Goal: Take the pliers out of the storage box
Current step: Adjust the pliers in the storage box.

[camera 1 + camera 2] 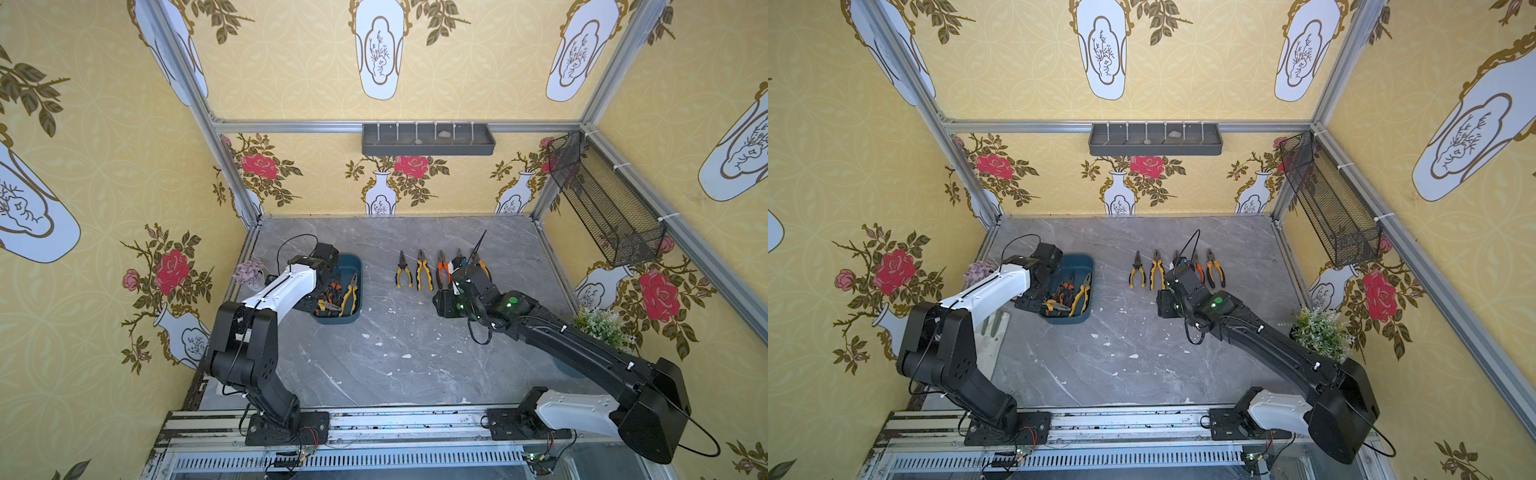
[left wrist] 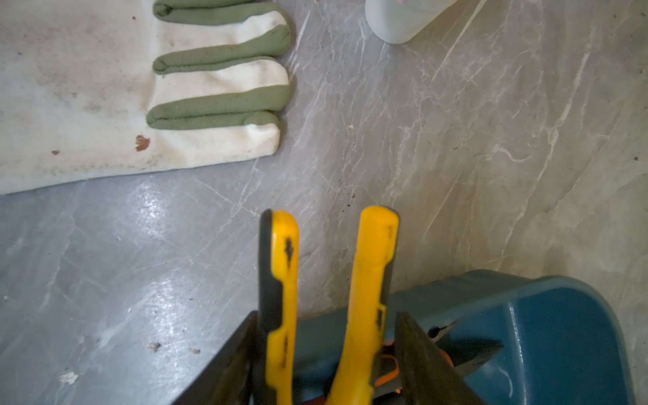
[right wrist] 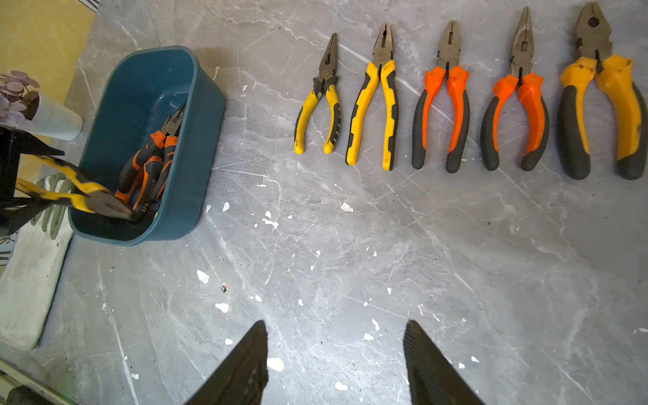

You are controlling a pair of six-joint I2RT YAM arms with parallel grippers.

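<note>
Left gripper (image 2: 328, 315) opening around both handles of yellow pliers (image 2: 371, 252), nose dipping into storage box (image 2: 568, 315) just beyond. Judged heavy, rigid steel; rubbery handles best hold. Right gripper (image 3: 335, 324) wide, empty; five pliers (image 3: 448, 49) lie ahead.

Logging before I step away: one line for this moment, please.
left gripper opening around yellow-handled pliers, nose in storage box | right gripper open, empty | five pliers in row on table

Bare marble table (image 3: 350, 228) lies clear under the spread right gripper (image 3: 335, 322); five pliers (image 3: 457, 101) line up ahead of it, with the storage box (image 3: 200, 157) well to its left. Yellow-handled pliers (image 2: 366, 273) sit between the opening fingers of the left gripper (image 2: 326, 315); a glove (image 2: 87, 105) and a pot (image 2: 396, 21) lie beyond.
</note>
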